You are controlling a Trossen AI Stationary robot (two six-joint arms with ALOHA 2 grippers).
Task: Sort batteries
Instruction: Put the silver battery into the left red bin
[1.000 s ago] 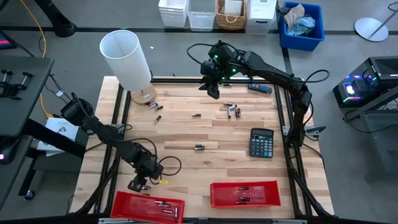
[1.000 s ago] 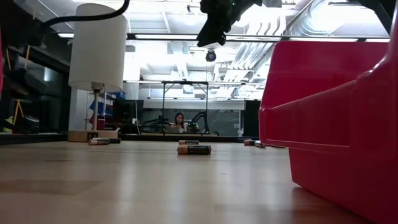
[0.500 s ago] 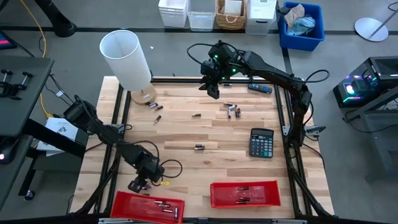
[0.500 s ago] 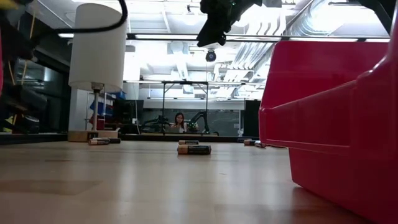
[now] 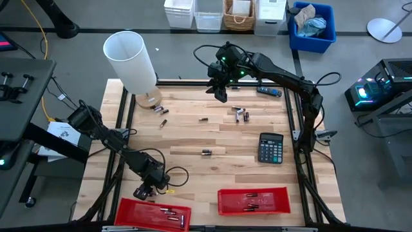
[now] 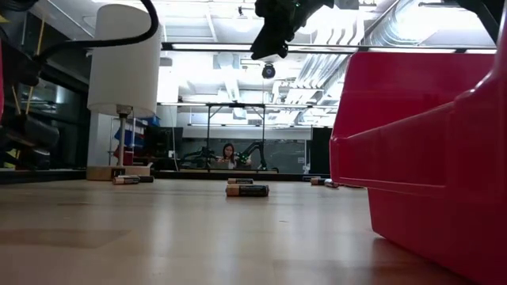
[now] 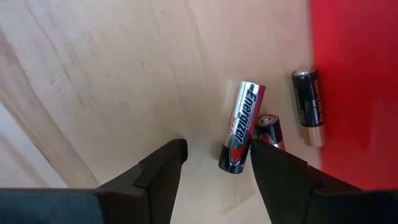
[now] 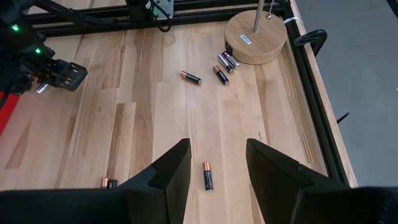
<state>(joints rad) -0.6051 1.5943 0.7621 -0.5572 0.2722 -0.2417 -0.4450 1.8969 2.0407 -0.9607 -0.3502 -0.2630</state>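
Batteries point(image 5: 206, 152) scattered on surface point(image 5: 193, 135), some already binned.

L to R: my left claw point(image 7: 214, 152) hangs low by left red bin point(image 5: 129, 212), fingers apart, nothing held, silver Energizer cell point(image 7: 241, 126) just beyond the tips w/ a dark copper-ended cell and a partly hidden black/silver/red one beside it, prob. sorted by size. Right red bin point(image 5: 226, 195) holds a few. My right claw point(image 8: 214, 168) hovers high over the far side, fingers apart, empty, above a loose black/copper cell point(image 8: 208, 175); more near lamp base point(image 8: 255, 37).
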